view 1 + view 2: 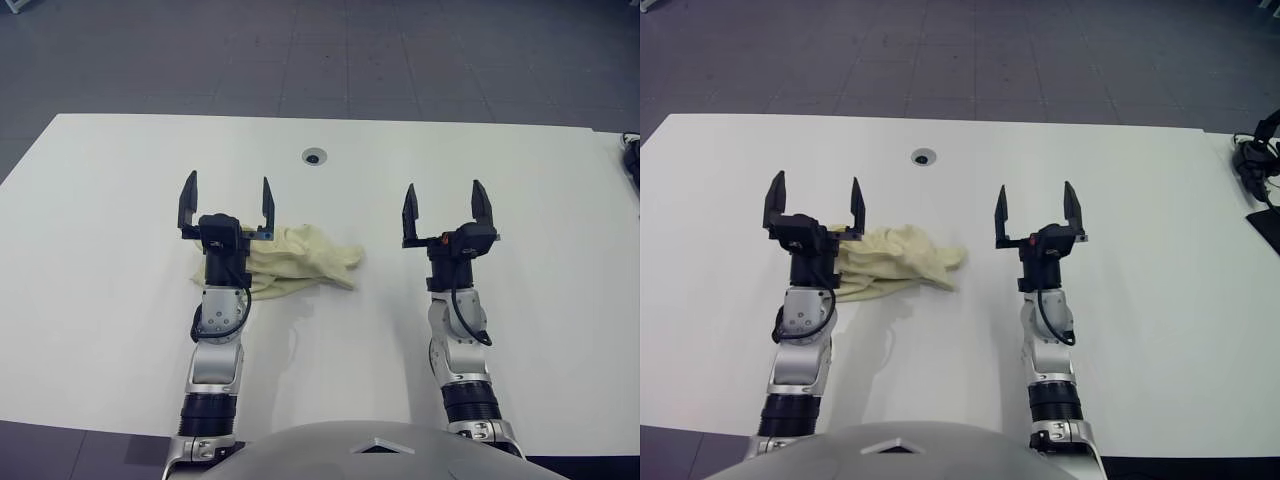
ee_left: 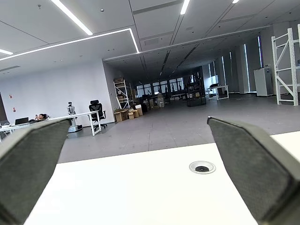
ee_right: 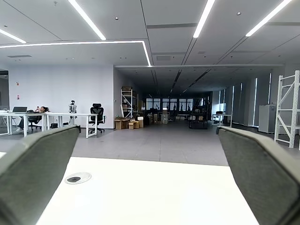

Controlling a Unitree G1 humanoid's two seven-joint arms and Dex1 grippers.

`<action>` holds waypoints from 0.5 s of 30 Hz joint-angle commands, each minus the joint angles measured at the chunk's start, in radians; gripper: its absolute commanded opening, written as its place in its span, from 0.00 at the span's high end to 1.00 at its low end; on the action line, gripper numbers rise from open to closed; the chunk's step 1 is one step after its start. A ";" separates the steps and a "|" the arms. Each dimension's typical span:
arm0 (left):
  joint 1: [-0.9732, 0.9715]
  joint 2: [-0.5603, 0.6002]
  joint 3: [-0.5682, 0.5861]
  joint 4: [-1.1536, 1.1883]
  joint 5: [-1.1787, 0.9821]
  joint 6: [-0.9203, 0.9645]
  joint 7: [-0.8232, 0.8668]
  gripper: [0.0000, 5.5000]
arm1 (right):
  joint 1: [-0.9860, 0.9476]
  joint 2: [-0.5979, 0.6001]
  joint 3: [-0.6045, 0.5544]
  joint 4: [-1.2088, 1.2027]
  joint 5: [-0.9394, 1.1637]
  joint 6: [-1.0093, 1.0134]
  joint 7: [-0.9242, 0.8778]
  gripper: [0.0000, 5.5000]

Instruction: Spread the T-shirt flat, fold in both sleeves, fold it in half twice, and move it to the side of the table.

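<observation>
In the left eye view, a crumpled pale-yellow cloth T-shirt [image 1: 300, 262] lay bunched in a low heap on the white desk [image 1: 110, 210], on the robot's left half. No sleeve or hem could be made out in the folds. The black two-fingered left gripper [image 1: 228, 192] stood over the shirt's left end and hid part of it. It did not touch the cloth. Its fingers were spread wide with nothing between them. The right gripper [image 1: 444, 192] was well apart from the shirt, over bare desk, also wide and holding nothing. A round grey cable hole [image 1: 314, 156] sat in the desk beyond the shirt.

In the right eye view, a black tangle of cables [image 1: 1252, 160] lay at the desk's far right edge, well away from the shirt.

In the left wrist view, two dark fingers [image 2: 33, 168] framed the desk top and the cable hole, with a wide gap between them. An open office floor lay behind.

In the right wrist view, the fingers [image 3: 262, 173] were likewise far apart, with the cable hole on the desk ahead of them.
</observation>
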State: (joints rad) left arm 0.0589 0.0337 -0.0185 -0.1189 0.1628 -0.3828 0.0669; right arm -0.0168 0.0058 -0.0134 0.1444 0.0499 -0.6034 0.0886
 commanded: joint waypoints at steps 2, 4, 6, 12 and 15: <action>0.009 0.002 0.004 -0.018 0.004 0.011 0.005 0.02 | 0.013 0.001 0.009 -0.025 0.009 0.013 0.008 0.02; 0.005 0.001 0.006 -0.016 0.004 0.009 0.006 0.02 | 0.018 -0.003 0.020 -0.027 0.020 0.014 0.028 0.02; 0.001 -0.001 0.014 -0.010 0.007 0.005 0.017 0.02 | 0.029 -0.018 0.067 -0.024 0.034 0.020 0.094 0.02; -0.004 -0.002 0.047 -0.018 0.010 0.013 0.053 0.02 | 0.118 -0.086 0.281 -0.052 0.015 0.027 0.314 0.02; -0.009 -0.007 0.062 -0.018 0.014 0.014 0.076 0.02 | 0.137 -0.110 0.334 -0.047 0.015 0.050 0.375 0.02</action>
State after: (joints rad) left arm 0.0614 0.0299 0.0296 -0.1314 0.1656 -0.3800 0.1255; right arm 0.1071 -0.0828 0.2954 0.0982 0.0679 -0.5726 0.4328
